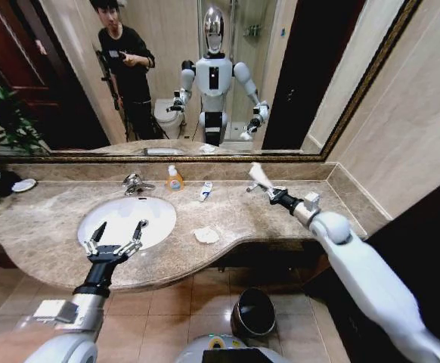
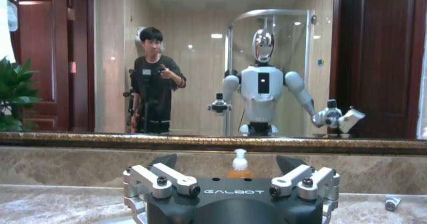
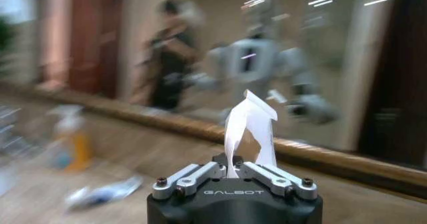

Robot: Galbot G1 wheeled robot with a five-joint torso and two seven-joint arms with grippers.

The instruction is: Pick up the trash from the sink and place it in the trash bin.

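The white oval sink (image 1: 159, 212) sits in the marble counter, and its basin looks bare. My left gripper (image 1: 120, 233) hovers open over the basin's front rim; in the left wrist view its fingers (image 2: 163, 180) stand wide apart with nothing between them. Above the counter to the right of the sink, my right gripper (image 1: 265, 186) is shut on a white tissue (image 1: 259, 174), which sticks up from the jaws (image 3: 250, 121). A crumpled white tissue (image 1: 206, 235) lies on the counter and a blue-marked tube (image 1: 206, 190) near the back wall. The trash bin (image 1: 254, 311) stands on the floor below the counter.
An orange-yellow soap bottle (image 1: 175, 179) and a chrome tap (image 1: 133, 184) stand behind the basin. A plant (image 1: 4, 125) and a small dish (image 1: 23, 184) are at the far left. A large mirror (image 1: 295, 76) backs the counter.
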